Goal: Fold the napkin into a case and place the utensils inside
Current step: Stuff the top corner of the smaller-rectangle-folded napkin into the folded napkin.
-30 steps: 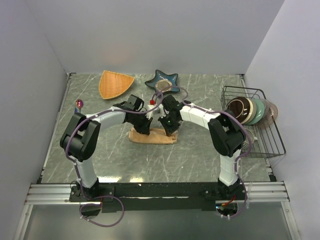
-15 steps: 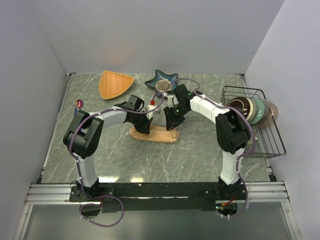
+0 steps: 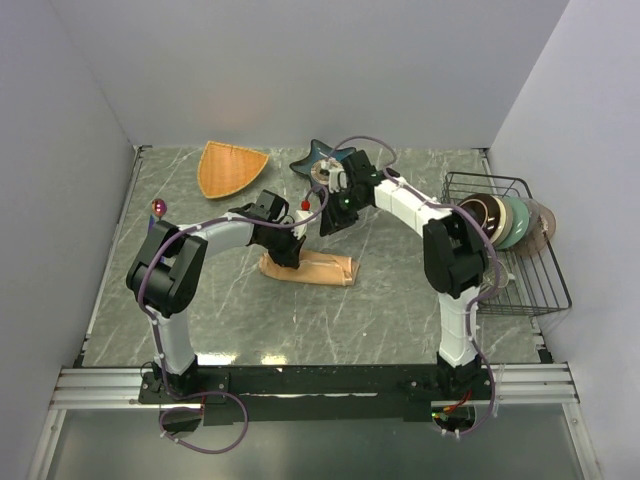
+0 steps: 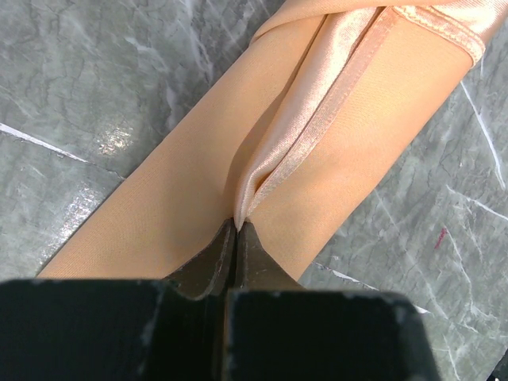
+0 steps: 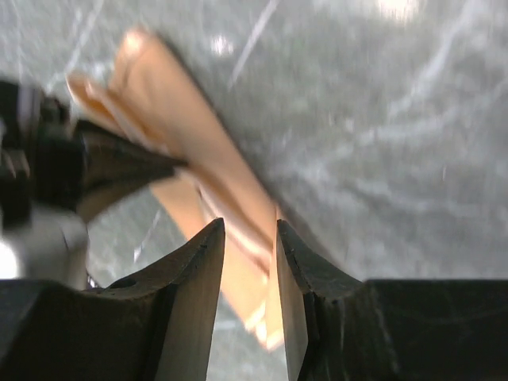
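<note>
1. At the centre of the table (image 3: 400,300), the left gripper (image 3: 284,252) bears down on the 9 o'clock end of the napkin (image 3: 312,269).
2. Left wrist view: its fingers (image 4: 213,258) are pressed together. A raised fold beside the cloth's satin hem is pinched between their tips.
3. The right gripper (image 3: 331,222) hangs at the napkin's 12 o'clock side, lifted clear of the cloth.
4. Right wrist view: its fingers (image 5: 198,270) stand part-way spread, with a narrow gap and nothing between them. The napkin lies below, blurred, with the left gripper's dark fingertips on it at 9 o'clock.
5. The napkin is folded into a long narrow band that lies flat, running roughly from 9 to 3 o'clock. The hem runs along its length.
6. A spoon (image 3: 158,208) sits at 10 o'clock near the left wall, well apart from the napkin. Only its round purple-pink bowl can be made out.
7. Surface: grey-green marbled stone with pale veins.
8. An orange fan-shaped dish (image 3: 232,167) lies at 11 o'clock.
9. A dark star-shaped dish (image 3: 318,155) lies at 12 o'clock, partly hidden by the right arm.
10. A wire rack (image 3: 487,178) at 3 o'clock holds bowls (image 3: 495,222) stood on edge.
11. Room: plain pale walls (image 3: 300,70) enclose the table on three sides.
</note>
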Robot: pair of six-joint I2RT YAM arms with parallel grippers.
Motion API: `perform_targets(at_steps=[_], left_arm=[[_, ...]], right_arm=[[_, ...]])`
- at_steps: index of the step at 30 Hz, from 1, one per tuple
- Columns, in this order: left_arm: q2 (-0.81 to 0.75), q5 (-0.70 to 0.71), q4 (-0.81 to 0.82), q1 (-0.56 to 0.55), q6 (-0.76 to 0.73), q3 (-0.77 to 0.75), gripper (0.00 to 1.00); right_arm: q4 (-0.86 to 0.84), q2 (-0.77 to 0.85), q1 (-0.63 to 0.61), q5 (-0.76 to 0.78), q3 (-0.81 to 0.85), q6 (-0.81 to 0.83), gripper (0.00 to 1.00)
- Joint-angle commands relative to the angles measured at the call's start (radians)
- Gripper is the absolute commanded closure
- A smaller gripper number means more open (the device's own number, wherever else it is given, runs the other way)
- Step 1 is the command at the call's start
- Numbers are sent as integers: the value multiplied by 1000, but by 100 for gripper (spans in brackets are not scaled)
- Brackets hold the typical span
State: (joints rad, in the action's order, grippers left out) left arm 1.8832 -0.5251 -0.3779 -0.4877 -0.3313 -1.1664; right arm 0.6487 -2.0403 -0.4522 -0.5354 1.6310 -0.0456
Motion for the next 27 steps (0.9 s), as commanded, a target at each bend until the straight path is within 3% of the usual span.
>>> perform_targets(at_steps=[1,18,27], left_arm=[[39,37,-59,-6,-37,30,99],[-4,19,-41,-8,-35,73,99],[-15,13,-30,-14,-31,97,99]], right_arm=[[-63,-72,-46,2,79,-30,60],[-119,-129,-109,-43,-8,4,60],[-136,-121,-108,-51,-66,4,65]])
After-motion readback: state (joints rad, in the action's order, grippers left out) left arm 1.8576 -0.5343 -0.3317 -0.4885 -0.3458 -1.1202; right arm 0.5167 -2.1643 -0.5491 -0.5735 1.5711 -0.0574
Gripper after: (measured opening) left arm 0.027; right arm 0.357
